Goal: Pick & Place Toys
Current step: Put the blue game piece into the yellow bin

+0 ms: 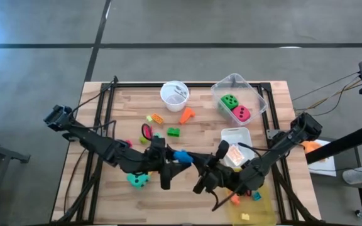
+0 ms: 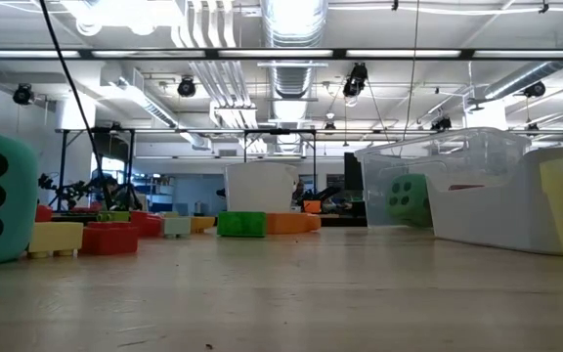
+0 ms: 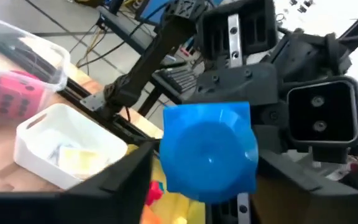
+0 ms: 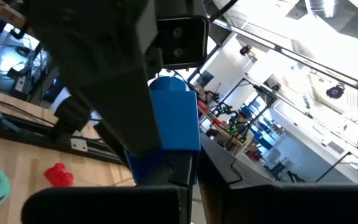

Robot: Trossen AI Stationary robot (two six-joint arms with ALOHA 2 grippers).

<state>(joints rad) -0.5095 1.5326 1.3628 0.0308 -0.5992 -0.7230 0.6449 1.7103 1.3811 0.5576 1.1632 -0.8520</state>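
Note:
A blue block (image 1: 182,155) hangs above the middle of the table between both arms. My right gripper (image 4: 188,177) is shut on it, coming from the table's right. My left gripper (image 3: 216,186) is open, its fingers standing on either side of the block (image 3: 210,155). A teal die (image 1: 138,180) rests on the table below the left arm. A green die and a red-pink die lie in the clear bin (image 1: 259,100). Small blocks (image 1: 173,132) are scattered at the table's middle. My right gripper pinches the blue block (image 4: 174,118) between its two fingers, at the block's end nearest to it (image 4: 157,163). The fingers come level from the table's right. The block is lifted clear of the table. Whether my left gripper's finger (image 3: 120,177) touches the block, I cannot tell.
A white cup (image 1: 174,94) stands at the far middle. A white bin (image 1: 237,135) with a card pack sits right of centre, a yellow bin (image 1: 266,210) at the near right. An orange block (image 1: 186,115) and a pink ring (image 1: 147,132) lie near the middle.

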